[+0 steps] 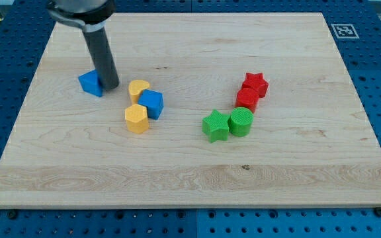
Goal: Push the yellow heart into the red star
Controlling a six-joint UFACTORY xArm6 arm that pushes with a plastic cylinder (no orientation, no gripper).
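The yellow heart lies left of the board's middle, touching a blue cube at its lower right. The red star lies to the view's right, well apart from the heart. My tip rests on the board to the left of the yellow heart, with a small gap between them. The tip is right against the right side of a blue triangle block.
A yellow hexagon block sits just below the blue cube. A red cylinder touches the red star's lower left. A green cylinder and a green star lie below it. The wooden board lies on a blue table.
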